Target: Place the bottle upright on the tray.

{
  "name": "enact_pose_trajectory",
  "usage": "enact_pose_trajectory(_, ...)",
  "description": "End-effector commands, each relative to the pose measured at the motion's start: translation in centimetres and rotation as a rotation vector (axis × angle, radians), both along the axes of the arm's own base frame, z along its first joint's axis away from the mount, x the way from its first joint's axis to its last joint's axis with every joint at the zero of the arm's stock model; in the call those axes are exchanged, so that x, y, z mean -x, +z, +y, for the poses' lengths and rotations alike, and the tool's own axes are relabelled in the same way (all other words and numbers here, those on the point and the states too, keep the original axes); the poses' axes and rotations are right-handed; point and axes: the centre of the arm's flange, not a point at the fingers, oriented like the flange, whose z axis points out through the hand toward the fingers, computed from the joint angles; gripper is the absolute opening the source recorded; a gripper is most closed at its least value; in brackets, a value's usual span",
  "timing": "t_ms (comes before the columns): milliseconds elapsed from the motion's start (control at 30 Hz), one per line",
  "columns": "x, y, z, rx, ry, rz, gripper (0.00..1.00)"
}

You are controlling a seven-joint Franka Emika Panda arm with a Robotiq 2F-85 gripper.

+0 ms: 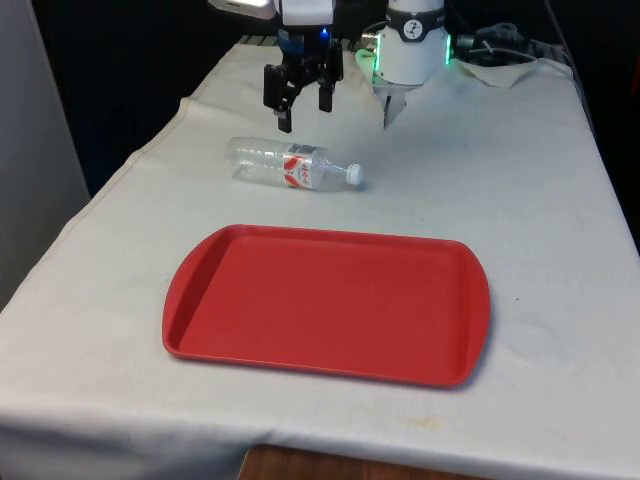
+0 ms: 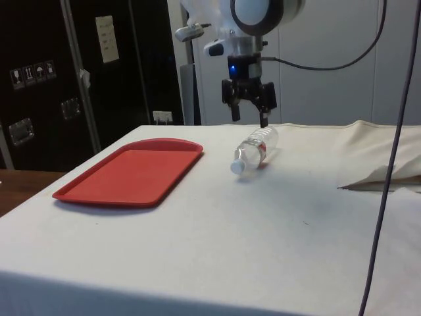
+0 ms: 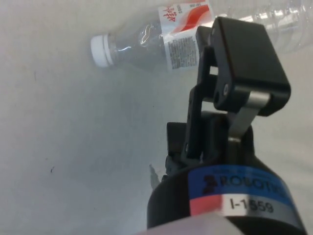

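Bottle (image 1: pixel 292 165): you see it clear, lying on its side on the desk (image 1: pixel 520 180), white cap (image 1: pixel 354 175) towards the front view's right, just beyond the tray's far edge.
Tray (image 1: pixel 327 303): red, flat on the desk.
Gripper (image 1: pixel 302 112): you have it above the bottle, apart from it.
Fingers (image 1: pixel 284 110): spread, holding nothing.

Wrist view: bottle (image 3: pixel 161 39) base cut off by pic edge, label partly behind claw (image 3: pixel 230 93) finger.
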Motion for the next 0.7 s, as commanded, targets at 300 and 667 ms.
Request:
enact_pose_trajectory(300,-0.10,-0.15,-0.06,0.013,0.078,0.002,1.00)
enact_pose_trajectory(667,-0.10,-0.13,-0.12,0.051,0.152,0.019,1.00)
